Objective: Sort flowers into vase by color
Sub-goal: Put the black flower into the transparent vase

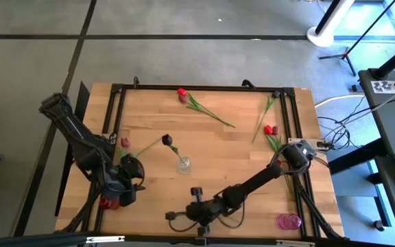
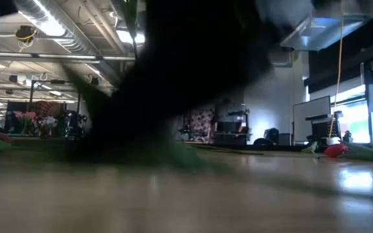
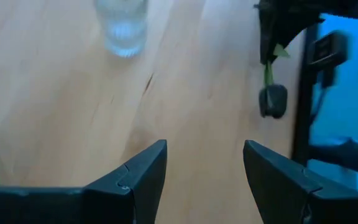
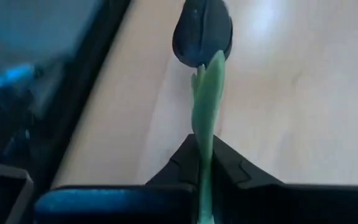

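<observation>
My right gripper (image 1: 199, 204) is near the table's near edge, shut on a dark maroon-black tulip (image 4: 202, 31). My left gripper (image 3: 204, 168) is open above bare wood at the table's left, with nothing between its fingers. A clear glass vase (image 1: 184, 165) stands mid-table with a dark tulip (image 1: 166, 140) leaning out of it. A mauve-pink tulip (image 1: 124, 143) lies close to the left arm. A red tulip (image 1: 182, 92) lies near the far edge, and more red tulips (image 1: 270, 130) lie at the right. My right gripper pinches the dark tulip's green stem and leaf (image 4: 204, 140) between its two fingers, a short way below the head. The fingers lie along the stem, and the head (image 4: 202, 31) sticks out past the fingertips. The flower looks lifted clear of the wood.
A pink vase (image 1: 289, 221) stands at the near right corner and a red object (image 1: 108, 202) sits by the left gripper. A black frame (image 1: 204, 88) runs around the table top. The low view is mostly blocked by a dark blur; a red tulip (image 2: 335, 150) shows there.
</observation>
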Robot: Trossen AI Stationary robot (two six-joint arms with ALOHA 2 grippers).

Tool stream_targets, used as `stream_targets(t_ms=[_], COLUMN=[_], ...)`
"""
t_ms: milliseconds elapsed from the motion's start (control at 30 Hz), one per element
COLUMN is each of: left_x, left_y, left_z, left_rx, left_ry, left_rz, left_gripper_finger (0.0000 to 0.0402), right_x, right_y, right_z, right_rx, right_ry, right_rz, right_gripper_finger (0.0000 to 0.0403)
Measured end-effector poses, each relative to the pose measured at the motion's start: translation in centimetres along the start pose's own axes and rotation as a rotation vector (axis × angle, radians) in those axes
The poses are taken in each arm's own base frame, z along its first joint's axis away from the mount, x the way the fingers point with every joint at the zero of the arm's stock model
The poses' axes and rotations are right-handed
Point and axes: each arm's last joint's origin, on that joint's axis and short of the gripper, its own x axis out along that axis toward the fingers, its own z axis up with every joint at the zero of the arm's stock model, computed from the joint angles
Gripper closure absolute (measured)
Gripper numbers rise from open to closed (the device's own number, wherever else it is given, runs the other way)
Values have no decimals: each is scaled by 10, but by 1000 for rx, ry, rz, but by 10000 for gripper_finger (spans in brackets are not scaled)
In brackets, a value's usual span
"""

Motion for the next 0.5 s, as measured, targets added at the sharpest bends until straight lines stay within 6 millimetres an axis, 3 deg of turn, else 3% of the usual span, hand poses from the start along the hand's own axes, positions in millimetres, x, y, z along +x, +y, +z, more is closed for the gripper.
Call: stream_targets(t_ms=[133,333,400,500], left_x=[-21,-40,-39,-38], left_y=[-4,-1,-1,-3], left_z=[15,26,26,27], left_rx=[38,31,86,114], left_ry=[-86,-208,-213,-218], left_rz=[-45,-44,-32,-32], left_gripper_finger=[211,224,227,234], right_x=[-47,-136,-156,-162], right_y=[-10,-37,-48,-72], right_z=[53,123,137,139], right_rx=[4,-115,-182,-251], right_ry=[-223,-563,-697,-893], right_rz=[-38,-42,-26,27], right_gripper_finger=[395,397,398,399])
